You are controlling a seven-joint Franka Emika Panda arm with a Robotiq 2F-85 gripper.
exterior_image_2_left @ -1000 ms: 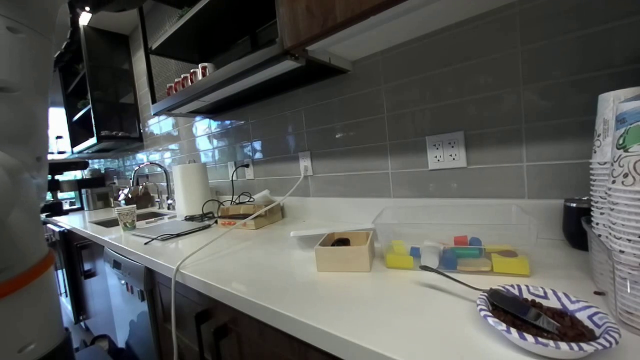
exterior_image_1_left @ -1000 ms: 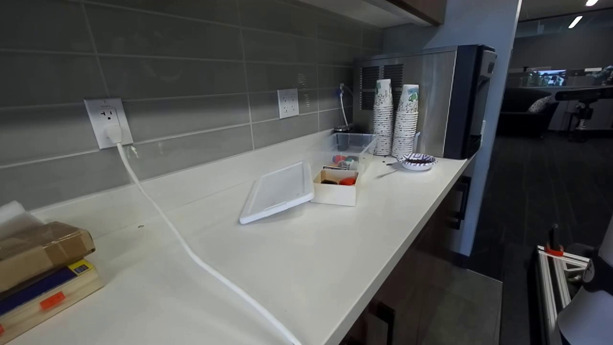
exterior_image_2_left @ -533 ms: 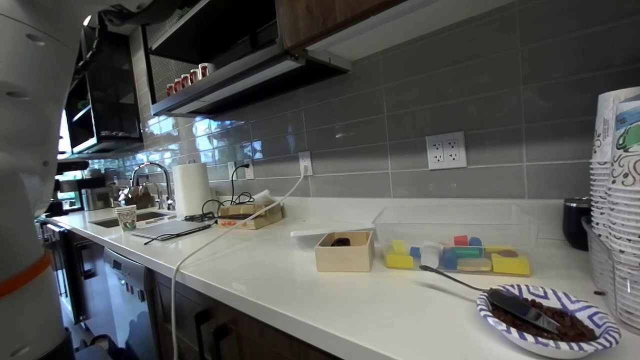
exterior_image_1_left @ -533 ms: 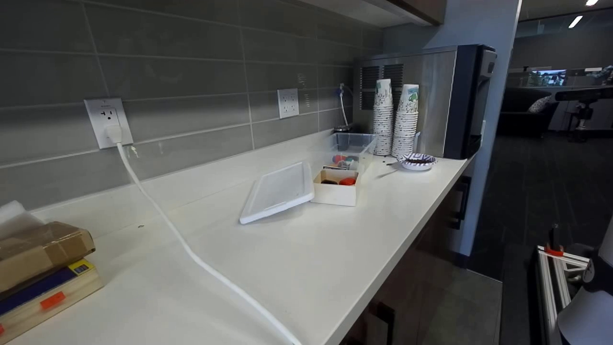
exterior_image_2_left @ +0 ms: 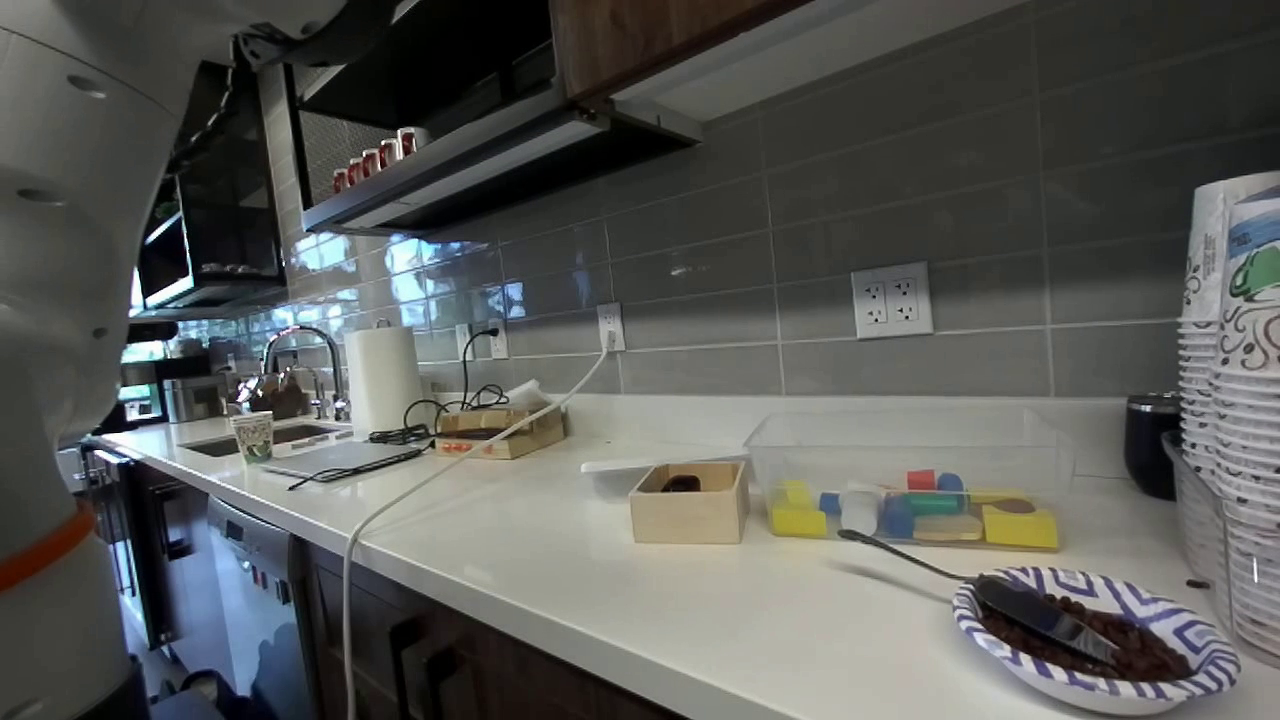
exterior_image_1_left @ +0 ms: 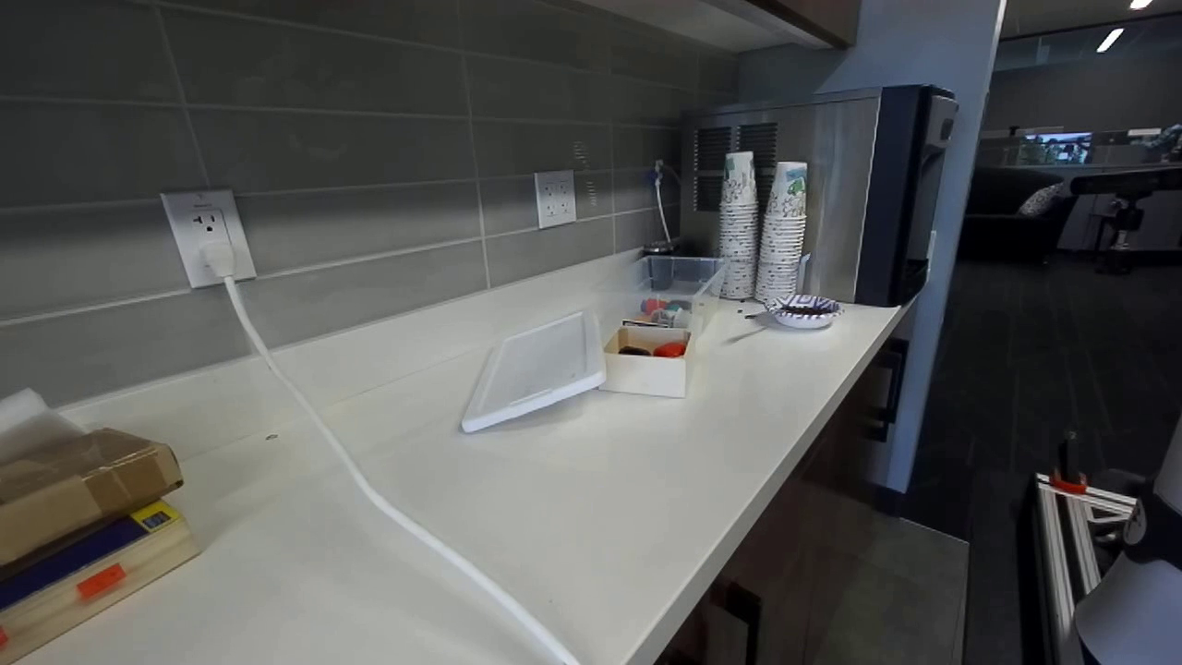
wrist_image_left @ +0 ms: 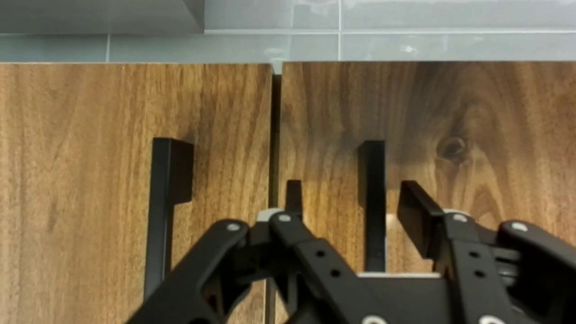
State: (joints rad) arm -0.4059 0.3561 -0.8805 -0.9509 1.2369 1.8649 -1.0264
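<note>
Two fingers [wrist_image_left: 418,216] are standing spread in the lower right of the wrist view; a black handle [wrist_image_left: 373,207] is showing between them, contact unclear. That handle is sitting on the right-hand wooden door [wrist_image_left: 432,126]. A second handle [wrist_image_left: 159,216] is running down the left-hand door [wrist_image_left: 81,180], lower left. In an exterior view, a wooden box [exterior_image_2_left: 688,515] is sitting near mid-frame on the worktop [exterior_image_2_left: 560,540], a plate [exterior_image_2_left: 1100,695] resting lower right.
</note>
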